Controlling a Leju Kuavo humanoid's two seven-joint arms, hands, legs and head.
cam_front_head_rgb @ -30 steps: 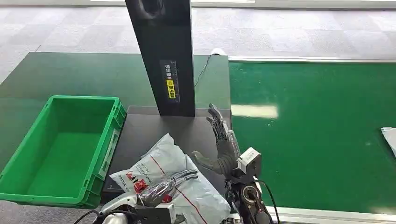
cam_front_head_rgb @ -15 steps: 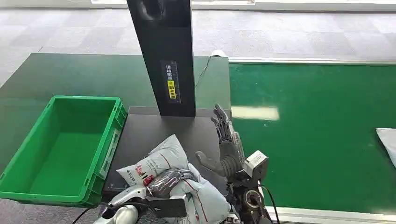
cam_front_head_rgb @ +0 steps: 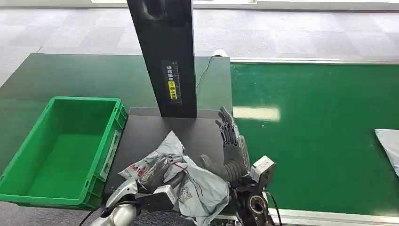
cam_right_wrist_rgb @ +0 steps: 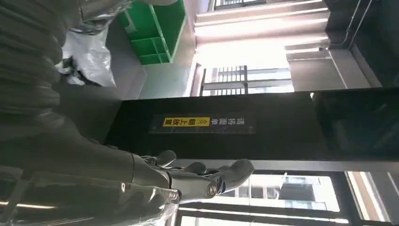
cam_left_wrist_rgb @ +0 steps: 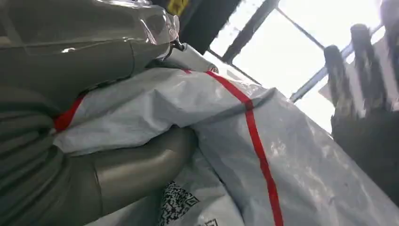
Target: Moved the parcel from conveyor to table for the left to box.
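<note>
The parcel (cam_front_head_rgb: 188, 186), a grey-white poly mailer with red stripes and a printed code, lies crumpled on the dark desk (cam_front_head_rgb: 146, 134) near its front edge, between the two arms.

The conveyor (cam_front_head_rgb: 320, 136), a broad green belt, runs along the right side of the desk; a second mailer (cam_front_head_rgb: 389, 143) lies at its far right edge, well apart from both arms. The black scanner column (cam_front_head_rgb: 164, 56) stands upright at the back of the desk, so the desk surface in front of it serves as the hand-over zone.

The green crate (cam_front_head_rgb: 61, 150) sits just beside the desk on the left, open side up and with nothing in it, placed within reach of the left arm for boxing.

The left robot hand (cam_front_head_rgb: 157, 172) is clamped on the parcel: the left wrist view shows the thumb beneath a fold of film and the fingers (cam_left_wrist_rgb: 84, 52) over it, bunching the bag. This grip probably prepares a lift toward the crate.

The right robot hand (cam_front_head_rgb: 230, 150) stands just beside the parcel, fingers apart and extended upward, holding nothing. Its transfer step appears complete.
</note>
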